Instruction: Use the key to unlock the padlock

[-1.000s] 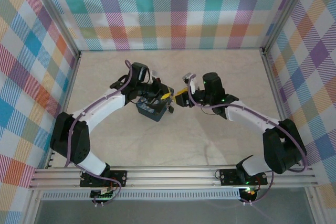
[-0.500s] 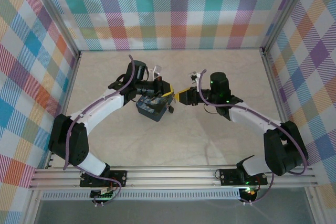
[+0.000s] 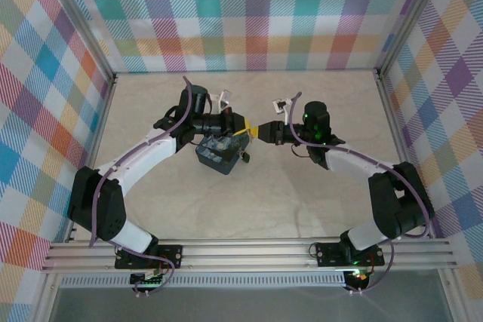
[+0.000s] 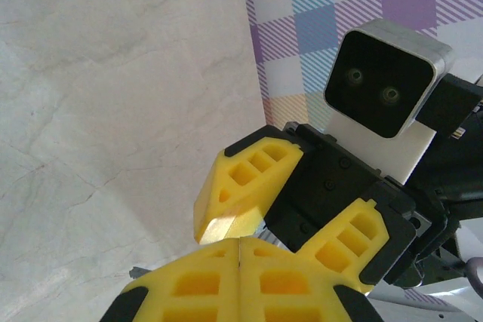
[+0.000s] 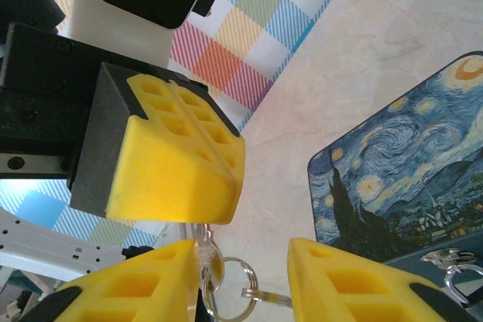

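A pale marble-patterned tabletop [image 3: 302,201] is enclosed by walls of pastel plaid cloth [image 3: 256,13], and two white-and-black robot arms reach in from the bottom of the overhead view to meet near its centre. Just below their meeting point sits a rectangular tin painted with blue and yellow swirls [image 3: 217,157]. The tiny dark grey padlock [image 3: 243,157] sits at the tin's right edge, and its thin metal shackle loop glints in the lower right corner of the right wrist view. The left gripper [image 3: 243,130] has its yellow fingers pressed tightly together, pinching the top of a bunch of small silvery split rings [image 5: 226,286] that dangle from its tips. The thin silvery metal key [image 5: 264,297] juts sideways from those rings, at bottom centre of the right wrist view, left of the tin and apart from the padlock. The right gripper [image 5: 243,265] is partly open, its yellow fingers standing either side of the rings and key. From overhead, both grippers' bulk hides the key.
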You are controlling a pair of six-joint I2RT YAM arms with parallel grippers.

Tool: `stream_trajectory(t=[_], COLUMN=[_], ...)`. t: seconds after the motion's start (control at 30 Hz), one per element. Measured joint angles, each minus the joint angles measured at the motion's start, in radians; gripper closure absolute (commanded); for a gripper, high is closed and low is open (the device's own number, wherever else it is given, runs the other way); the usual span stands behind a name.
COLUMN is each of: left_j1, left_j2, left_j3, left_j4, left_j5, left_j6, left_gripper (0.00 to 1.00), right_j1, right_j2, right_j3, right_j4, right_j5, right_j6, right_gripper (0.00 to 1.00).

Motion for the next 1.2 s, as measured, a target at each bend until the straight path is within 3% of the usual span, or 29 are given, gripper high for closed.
stream_trajectory(t=[0.93, 1.2], left_j1=[0.007, 0.014], left_j2=[-0.004, -0.004], left_j3=[-0.008, -0.016], left_j4=[0.063, 0.087], left_j5=[0.008, 0.015], left_j6=[-0.024, -0.039], left_gripper=[1.0, 1.0], right_j1=[0.0, 0.003], right_j2=[0.072, 0.082], right_j3=[-0.021, -0.023], right_j4=[0.269, 0.301], right_j5=[-0.089, -0.095], right_j6=[0.224, 0.253], right_gripper=[0.79, 0.97])
